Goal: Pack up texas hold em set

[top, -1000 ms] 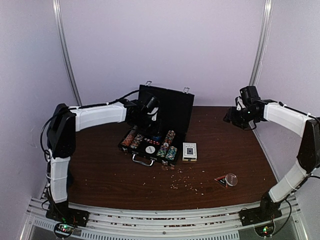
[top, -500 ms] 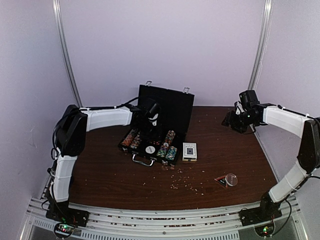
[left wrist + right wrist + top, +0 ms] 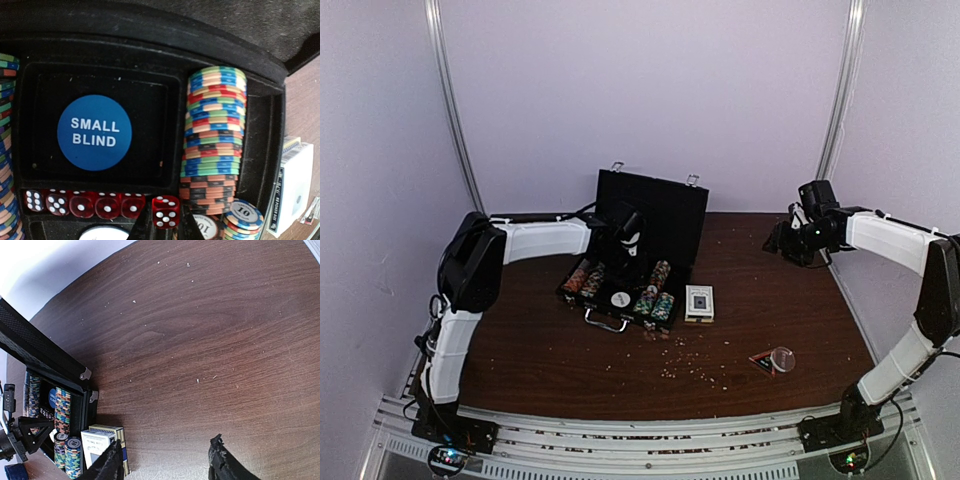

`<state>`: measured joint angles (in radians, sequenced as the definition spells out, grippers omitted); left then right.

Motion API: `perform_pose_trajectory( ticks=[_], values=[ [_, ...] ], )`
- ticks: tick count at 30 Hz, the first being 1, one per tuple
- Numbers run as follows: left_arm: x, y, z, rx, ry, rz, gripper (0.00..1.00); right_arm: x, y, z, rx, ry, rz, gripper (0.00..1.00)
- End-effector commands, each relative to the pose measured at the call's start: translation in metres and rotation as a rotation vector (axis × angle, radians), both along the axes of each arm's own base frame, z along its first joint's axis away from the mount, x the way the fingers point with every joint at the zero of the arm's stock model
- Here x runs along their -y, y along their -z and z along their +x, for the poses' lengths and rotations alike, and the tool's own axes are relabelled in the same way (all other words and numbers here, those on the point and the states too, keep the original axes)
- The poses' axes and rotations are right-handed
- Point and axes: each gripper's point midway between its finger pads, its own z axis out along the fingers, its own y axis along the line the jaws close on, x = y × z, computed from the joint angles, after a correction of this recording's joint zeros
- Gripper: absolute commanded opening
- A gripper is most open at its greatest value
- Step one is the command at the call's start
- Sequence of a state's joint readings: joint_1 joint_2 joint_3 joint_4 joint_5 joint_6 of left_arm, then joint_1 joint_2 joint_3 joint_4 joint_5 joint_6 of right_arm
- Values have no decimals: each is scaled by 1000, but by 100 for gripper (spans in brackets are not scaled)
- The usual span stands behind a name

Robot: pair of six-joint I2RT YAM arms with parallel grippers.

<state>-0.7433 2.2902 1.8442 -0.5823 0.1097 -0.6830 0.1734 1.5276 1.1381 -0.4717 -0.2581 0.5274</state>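
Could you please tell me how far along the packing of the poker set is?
Done: chip rows, the Small Blind button and five dice sit in the open case. In hand: the left gripper holds a sixth die at the row's end. Left: the card box lies beside the case, and the lid stands open. The right gripper is open, empty.

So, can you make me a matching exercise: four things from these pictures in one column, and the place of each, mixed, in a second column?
Things
1. SMALL BLIND button
2. red die at the row's end
3. card deck box
4. right gripper

Places
A. on the table, just right of the case
B. open, above bare wood
C. flat in the case's middle compartment
D. between the left gripper's fingers

Pairs: 1-C, 2-D, 3-A, 4-B
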Motion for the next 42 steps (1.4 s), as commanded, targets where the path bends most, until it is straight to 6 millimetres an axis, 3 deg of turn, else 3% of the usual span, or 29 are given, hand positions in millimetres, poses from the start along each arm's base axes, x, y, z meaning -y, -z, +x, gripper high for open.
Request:
perform_pose_trajectory(
  ticks=[1, 12, 19, 42],
  values=[
    [10, -4, 12, 31, -4, -32, 7, -2, -8, 5, 21, -2, 6, 56],
    [2, 11, 9, -14, -26, 18, 6, -2, -6, 7, 14, -9, 0, 56],
    [2, 3, 3, -20, -6, 8, 5, -4, -3, 9, 4, -16, 1, 56],
    [-6, 4, -11, -63, -4, 18, 5, -6, -1, 11, -7, -27, 9, 57]
  ],
)
